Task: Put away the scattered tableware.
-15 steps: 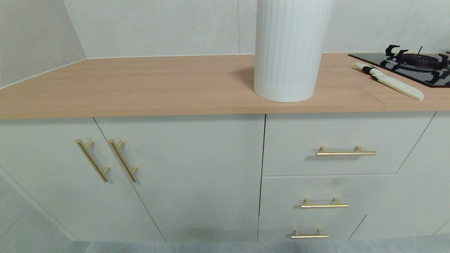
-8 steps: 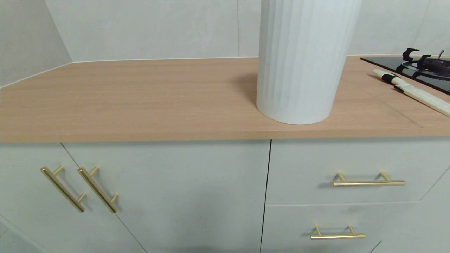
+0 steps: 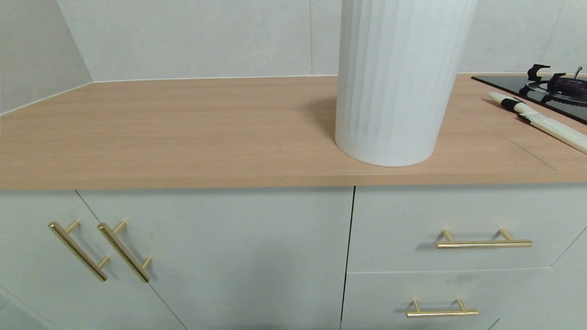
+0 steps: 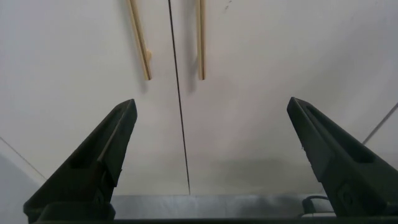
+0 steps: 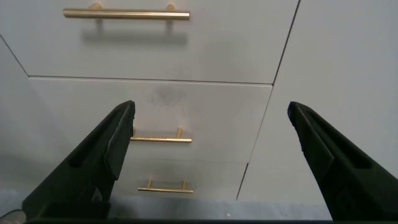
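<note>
Nothing on the desk has moved since a second ago (the head camera alone has shifted closer). A pale knife lies at the desk's right end beside the black stove, well apart from the tall white ribbed container. The left gripper is spread wide before the cabinet doors. The right gripper, equally wide, faces the drawers.

Wooden countertop over pale cabinets, brass handles, grey tiled wall
</note>
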Tool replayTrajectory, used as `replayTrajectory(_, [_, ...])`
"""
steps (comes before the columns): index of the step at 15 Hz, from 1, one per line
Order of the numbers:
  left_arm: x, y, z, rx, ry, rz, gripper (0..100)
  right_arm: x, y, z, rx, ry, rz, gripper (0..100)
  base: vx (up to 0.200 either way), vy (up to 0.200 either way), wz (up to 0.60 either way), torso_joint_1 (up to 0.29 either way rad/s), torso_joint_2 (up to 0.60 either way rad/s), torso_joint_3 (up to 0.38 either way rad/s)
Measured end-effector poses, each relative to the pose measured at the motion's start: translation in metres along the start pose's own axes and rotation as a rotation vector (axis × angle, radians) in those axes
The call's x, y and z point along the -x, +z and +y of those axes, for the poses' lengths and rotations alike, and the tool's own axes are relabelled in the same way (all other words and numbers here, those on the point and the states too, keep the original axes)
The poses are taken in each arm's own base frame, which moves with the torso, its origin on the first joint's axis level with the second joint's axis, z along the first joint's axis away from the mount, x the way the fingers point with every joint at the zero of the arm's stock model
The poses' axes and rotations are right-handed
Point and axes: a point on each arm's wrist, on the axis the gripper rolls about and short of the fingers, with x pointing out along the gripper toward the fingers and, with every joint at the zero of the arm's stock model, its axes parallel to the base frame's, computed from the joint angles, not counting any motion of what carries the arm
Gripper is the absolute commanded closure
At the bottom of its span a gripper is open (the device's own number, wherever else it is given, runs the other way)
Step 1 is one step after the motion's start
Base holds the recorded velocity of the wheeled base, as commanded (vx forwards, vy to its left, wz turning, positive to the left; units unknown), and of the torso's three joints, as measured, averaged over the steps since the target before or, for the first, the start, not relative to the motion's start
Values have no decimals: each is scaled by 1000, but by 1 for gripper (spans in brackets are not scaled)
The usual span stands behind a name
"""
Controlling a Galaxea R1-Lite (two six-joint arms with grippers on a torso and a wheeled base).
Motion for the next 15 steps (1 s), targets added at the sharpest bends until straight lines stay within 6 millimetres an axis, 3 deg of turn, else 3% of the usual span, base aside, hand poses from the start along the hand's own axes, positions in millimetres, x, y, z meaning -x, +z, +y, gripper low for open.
replayTrajectory(6, [0, 0, 0, 0, 0, 1, 0, 0, 0, 0, 0, 0, 0, 0, 0, -200, 0, 3, 3, 2])
replayTrajectory(15, [0, 0, 0, 0, -1, 1, 0, 0, 0, 0, 1, 0, 1, 0, 0, 0, 0, 0, 0, 0])
